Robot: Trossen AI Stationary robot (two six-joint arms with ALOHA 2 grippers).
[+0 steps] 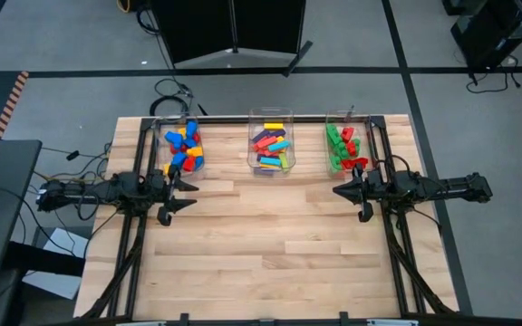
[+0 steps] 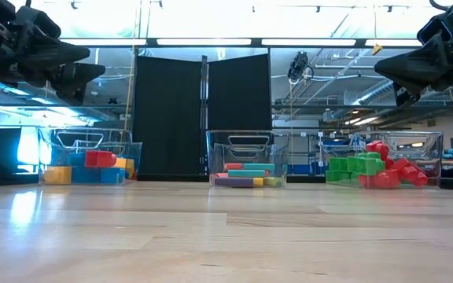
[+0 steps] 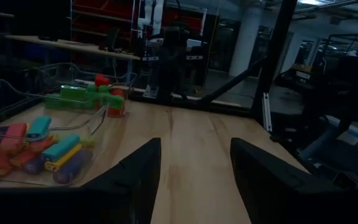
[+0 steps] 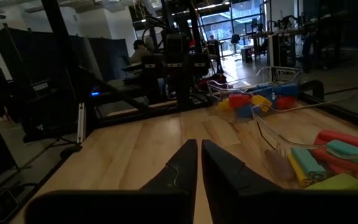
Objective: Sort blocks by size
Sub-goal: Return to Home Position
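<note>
Pale wooden planks form the table (image 1: pixel 261 244), and a black folding screen (image 1: pixel 234 27) stands on the grey floor beyond its far edge. Three clear bins sit in a row along that far edge, well apart from one another, and every block in view lies in one of them.

At the left side the left gripper (image 1: pixel 192 196) hangs above the table, just nearer than the left bin (image 1: pixel 159 136). Its fingers (image 3: pixel 135 180) are half open with nothing between them. That bin holds the small blocks (image 1: pixel 183 149), a heap of blue, red and yellow.

The middle bin (image 1: pixel 271 112) holds the long blocks (image 1: pixel 270 148), slim pieces in purple, cyan, red, yellow and green lying across one another.

The right bin (image 1: pixel 347 116) holds the chunky blocks (image 1: pixel 341 145): green ones towards its far and left part, red ones strung along its right side.

At the right side the right gripper (image 1: pixel 336 191) hangs above the table, just nearer than the right bin. It points towards the left arm, its fingers (image 4: pixel 182 165) drawn almost together and holding nothing
</note>
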